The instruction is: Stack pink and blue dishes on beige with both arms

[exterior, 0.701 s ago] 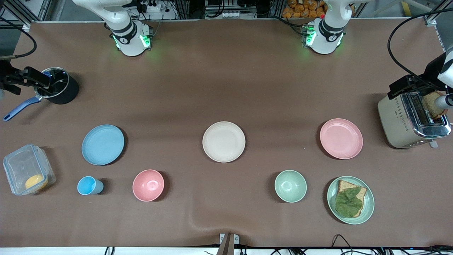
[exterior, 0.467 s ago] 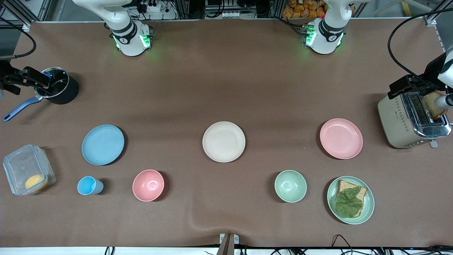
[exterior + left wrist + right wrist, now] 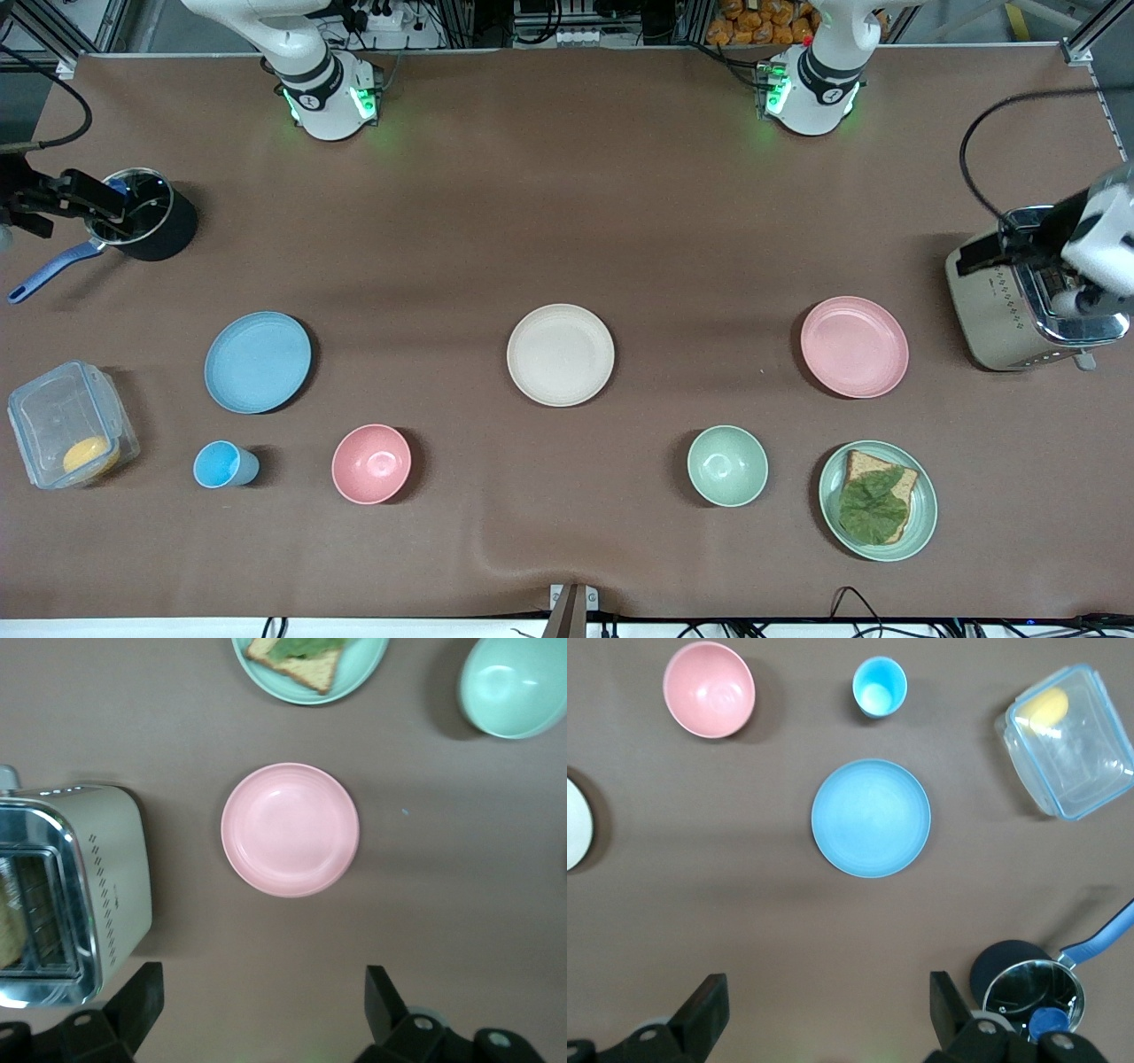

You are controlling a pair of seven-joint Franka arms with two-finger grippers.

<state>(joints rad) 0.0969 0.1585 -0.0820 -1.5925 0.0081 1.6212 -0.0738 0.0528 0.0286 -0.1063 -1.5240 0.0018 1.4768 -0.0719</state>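
The beige plate (image 3: 560,354) lies at the table's middle. The light blue plate (image 3: 258,361) (image 3: 871,818) lies toward the right arm's end, and the pale pink plate (image 3: 854,346) (image 3: 290,829) toward the left arm's end. All three are bare and apart. My left gripper (image 3: 1010,245) (image 3: 261,1010) hangs open and empty over the toaster (image 3: 1019,310), beside the pink plate. Over the black pot (image 3: 151,226), my right gripper (image 3: 66,199) (image 3: 824,1010) is open and empty, well apart from the blue plate.
Nearer the front camera stand a small blue cup (image 3: 221,464), a deep pink bowl (image 3: 372,463), a green bowl (image 3: 727,465) and a green plate with bread and a leaf (image 3: 877,501). A clear lidded box (image 3: 71,434) sits at the right arm's end.
My left arm has shifted over the toaster and now covers its bread slot. The right gripper has barely moved. No plate has moved.
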